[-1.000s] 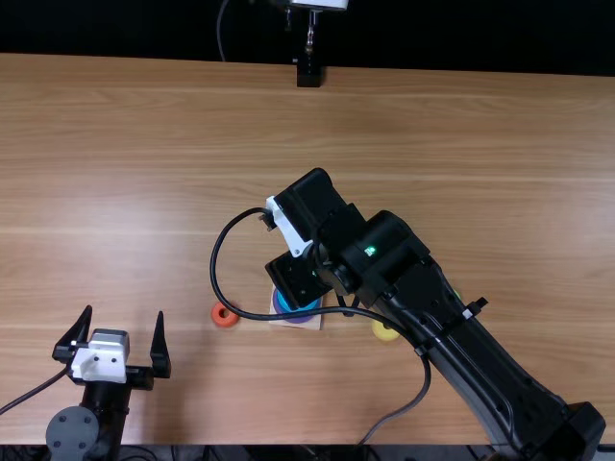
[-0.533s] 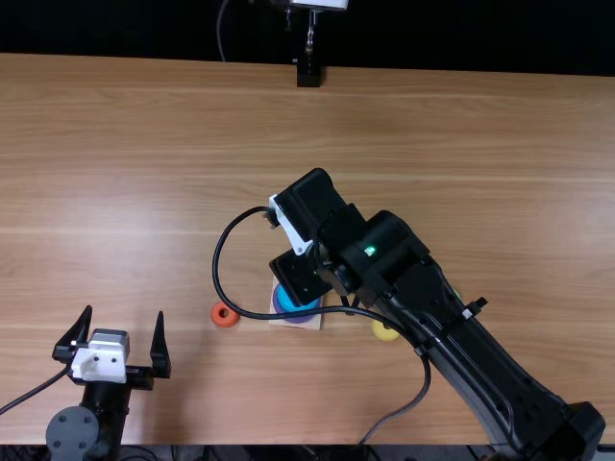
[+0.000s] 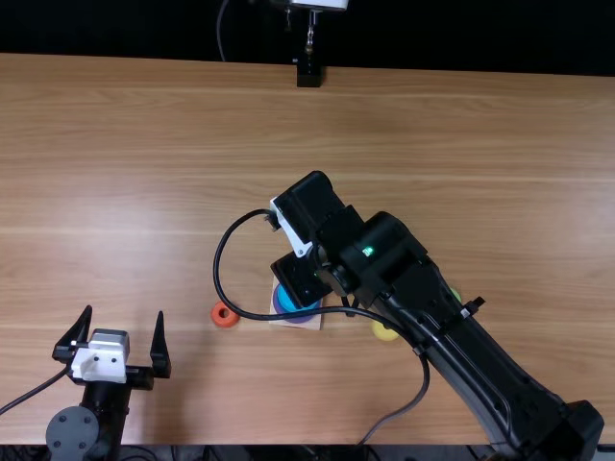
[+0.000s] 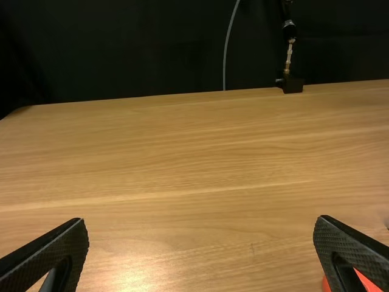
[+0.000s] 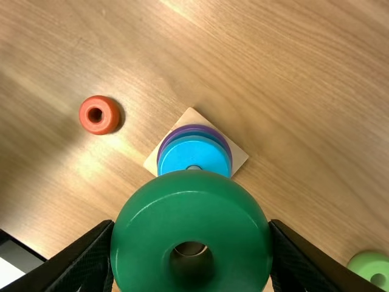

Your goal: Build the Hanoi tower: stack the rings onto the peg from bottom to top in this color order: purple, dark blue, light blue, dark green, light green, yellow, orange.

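Dark green ring (image 5: 191,210): you have it gripped between the fingers of the right claw (image 3: 296,235), mid-frame in the top view. Your light blue ring (image 3: 291,299) tops the stack, just below centre, purple ring (image 3: 300,319) underneath. Your left claw (image 3: 125,313), lower left, stands open. Orange ring (image 3: 225,315) rests on the desk (image 3: 144,192), left of the stack.

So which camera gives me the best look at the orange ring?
The right wrist view: there the orange ring is whole, large and uncovered, with its hole plain. The top view has it whole too, but smaller, left of the wooden base. In the left wrist view, part of it peeks out behind the left claw.
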